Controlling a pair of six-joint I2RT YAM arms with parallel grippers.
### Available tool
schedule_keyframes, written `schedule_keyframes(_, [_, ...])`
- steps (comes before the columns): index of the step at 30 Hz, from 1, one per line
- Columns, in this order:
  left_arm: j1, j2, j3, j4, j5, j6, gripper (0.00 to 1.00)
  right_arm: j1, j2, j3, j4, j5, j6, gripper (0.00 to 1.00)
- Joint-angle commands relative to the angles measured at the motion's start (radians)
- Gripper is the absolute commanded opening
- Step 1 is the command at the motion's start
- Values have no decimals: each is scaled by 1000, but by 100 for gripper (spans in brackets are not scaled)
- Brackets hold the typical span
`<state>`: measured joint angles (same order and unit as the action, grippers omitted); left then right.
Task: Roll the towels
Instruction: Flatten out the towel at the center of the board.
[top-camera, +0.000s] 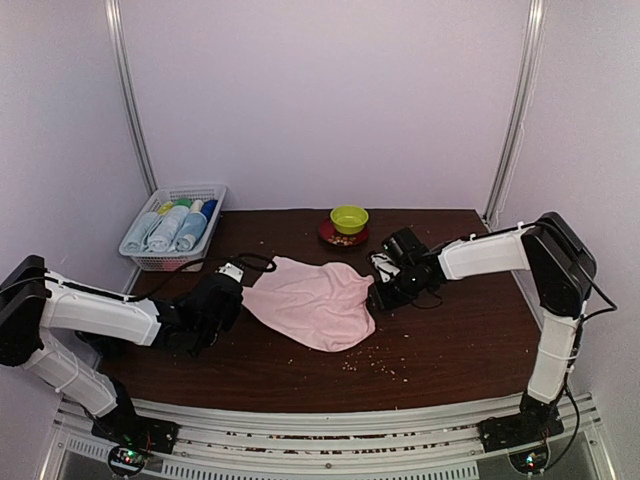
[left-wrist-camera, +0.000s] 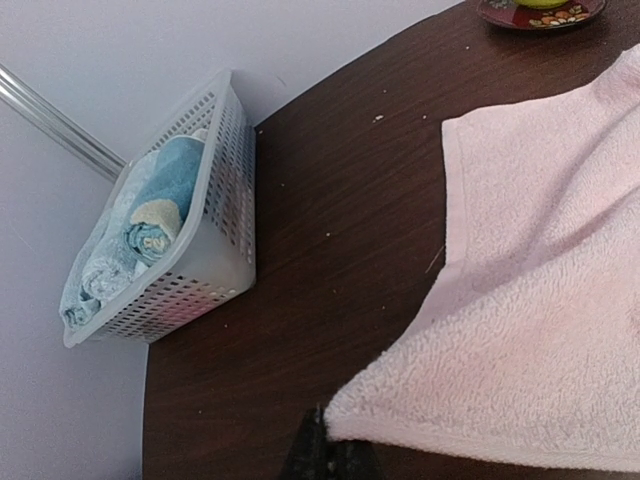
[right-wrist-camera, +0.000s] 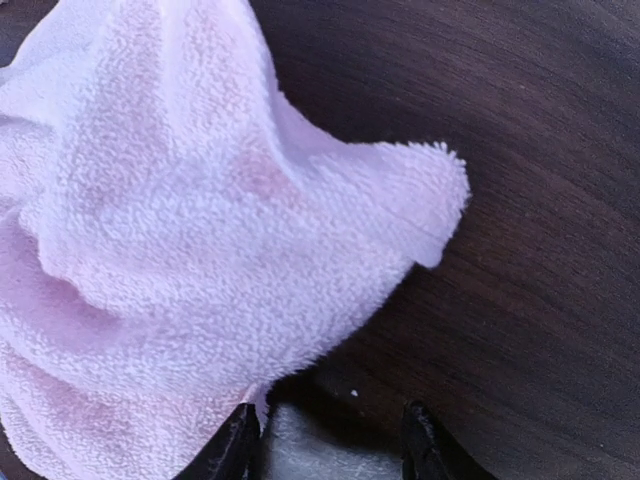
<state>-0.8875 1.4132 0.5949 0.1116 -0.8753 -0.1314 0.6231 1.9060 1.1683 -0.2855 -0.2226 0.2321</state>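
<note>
Crumbs (top-camera: 375, 364) speckle the near part of the dark wooden surface (top-camera: 470, 340). Beyond them the pale pink towel (top-camera: 315, 300) lies spread and rumpled at the middle, between the two arms. The left hand (top-camera: 238, 290) is pinched together on the towel's left corner. The right hand (top-camera: 378, 292) sits at the towel's right edge with its fingers (right-wrist-camera: 238, 445) apart, the cloth just beside one of them. Farther back, a green bowl (top-camera: 349, 217) stands on a red plate (top-camera: 333, 238). At the far left, a white mesh basket (top-camera: 165, 262) holds rolled blue towels (top-camera: 172, 228).
</note>
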Motion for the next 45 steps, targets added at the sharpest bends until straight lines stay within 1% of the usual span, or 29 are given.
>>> schedule_keyframes(1, [-5,0,8,42,-16,6,0,2,11,24,41,-69,29,48])
schedule_keyframes(7, [-4,1,11,42,-15,7,0,2,1,17,55,-88,45,47])
schedule_keyframes(9, [-4,3,11,40,-14,8,0,3,8,18,47,-82,46,45])
schedule_keyframes(12, [-4,3,12,40,-14,7,0,8,31,28,20,-29,37,42])
schedule_keyframes(17, [-5,4,13,39,-13,8,0,15,48,22,21,-21,38,35])
schedule_keyframes(21, [-5,6,14,39,-13,8,0,22,53,28,19,-16,36,32])
schedule_keyframes(23, [-4,7,14,39,-13,8,0,24,60,32,21,-27,37,28])
schedule_keyframes(24, [-4,8,16,38,-13,8,0,26,65,35,23,-37,35,24])
schedule_keyframes(25, [-4,10,17,37,-13,9,0,26,70,37,26,-50,33,19])
schedule_keyframes(27, [-5,17,22,35,-14,8,0,26,75,37,36,-85,32,0])
schedule_keyframes(29, [-4,24,25,33,-19,7,0,22,60,20,60,-94,40,0])
schedule_keyframes(32, [-4,34,32,38,-35,0,0,-16,-36,-37,102,-14,82,0])
schedule_keyframes(34, [-4,37,49,38,-39,-16,0,-61,-164,-93,125,67,121,0])
schedule_keyframes(35, [-5,37,75,2,-42,-40,0,-74,-233,-115,125,137,133,0])
schedule_keyframes(37, [-10,25,132,-60,-61,-58,0,-83,-379,-149,115,230,150,0])
schedule_keyframes(38, [-18,11,155,-79,-80,-55,0,-82,-452,-162,113,289,156,0])
schedule_keyframes(41, [-48,-50,221,-131,-164,-36,0,-63,-629,-183,103,362,184,0])
schedule_keyframes(43, [-83,-98,246,-143,-232,-14,0,-19,-701,-183,91,431,195,0])
schedule_keyframes(45, [-120,-147,252,-142,-288,-2,0,35,-723,-173,83,466,202,0])
